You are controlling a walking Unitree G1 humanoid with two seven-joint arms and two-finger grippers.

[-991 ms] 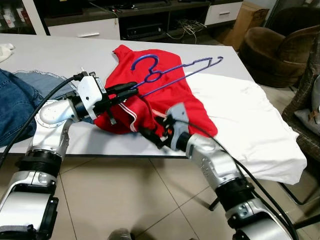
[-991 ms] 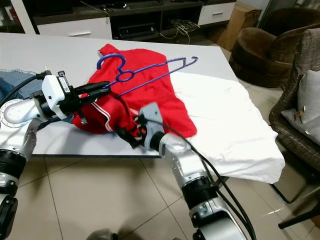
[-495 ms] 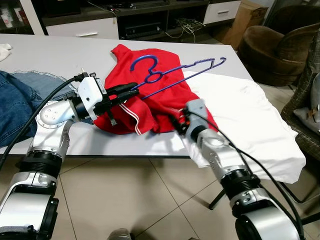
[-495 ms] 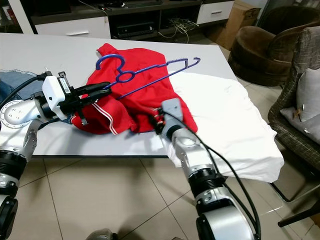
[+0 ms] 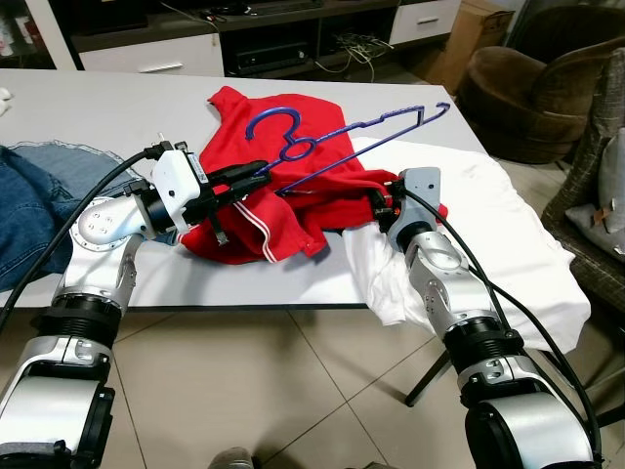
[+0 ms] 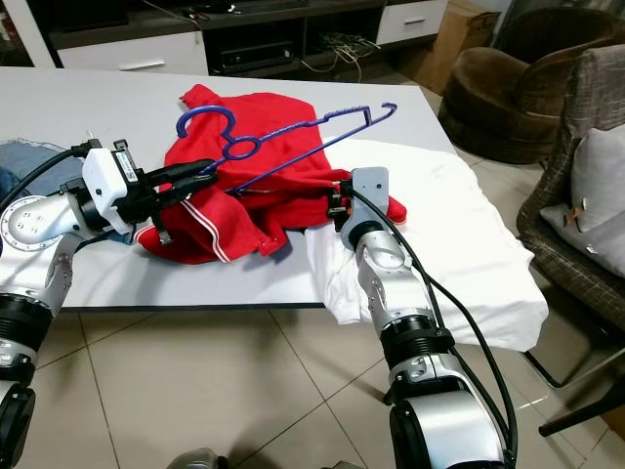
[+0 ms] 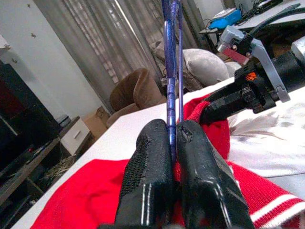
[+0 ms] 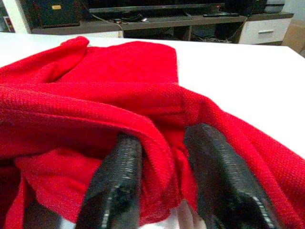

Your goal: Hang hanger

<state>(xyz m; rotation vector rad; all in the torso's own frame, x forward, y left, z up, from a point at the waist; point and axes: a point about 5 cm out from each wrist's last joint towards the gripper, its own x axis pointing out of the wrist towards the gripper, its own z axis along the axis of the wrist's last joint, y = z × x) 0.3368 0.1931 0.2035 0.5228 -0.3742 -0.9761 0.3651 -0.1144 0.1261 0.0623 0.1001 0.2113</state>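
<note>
Dragged toward 3 o'clock since a second earlier, the red garment bunched in the right pincer, fingers spread around a fold. At 9 o'clock, the left pincer clamped the blue hanger above the table, beside some blue jeans.
</note>
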